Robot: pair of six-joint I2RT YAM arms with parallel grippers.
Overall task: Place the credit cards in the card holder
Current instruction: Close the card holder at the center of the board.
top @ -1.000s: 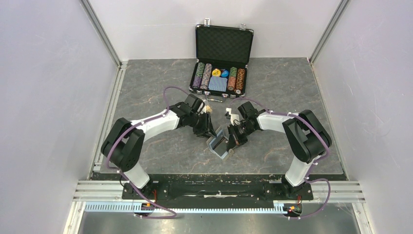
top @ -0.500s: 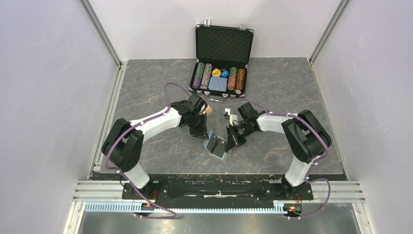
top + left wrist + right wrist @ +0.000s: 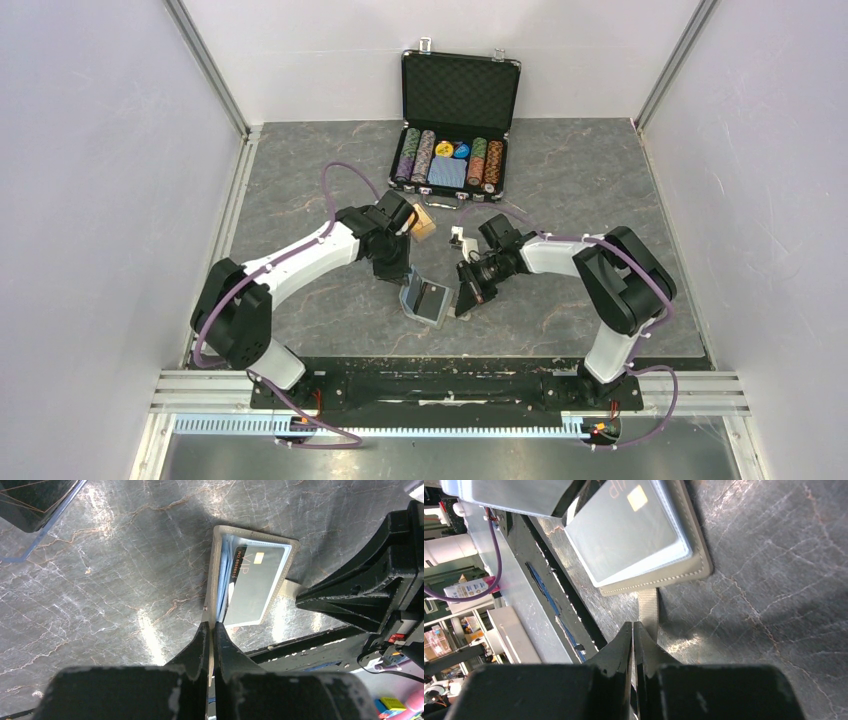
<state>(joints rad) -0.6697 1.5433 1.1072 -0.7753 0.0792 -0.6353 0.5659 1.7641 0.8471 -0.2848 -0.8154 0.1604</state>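
The khaki card holder lies open on the table. My left gripper is shut on one of its flaps and holds that flap upright. A glossy black card sits behind the clear window of the flat half, and it also shows in the right wrist view. My right gripper is shut and empty, its tip beside the holder's strap. A second black card lies on the table. A small orange stack lies past the left wrist.
The open poker chip case with chips and a blue deck stands at the back. The black base rail runs along the near edge, close to the holder. White walls enclose both sides.
My left gripper has moved left, dragging the card holder with it and tipping the flap upright. My right gripper has followed leftwards, still shut.
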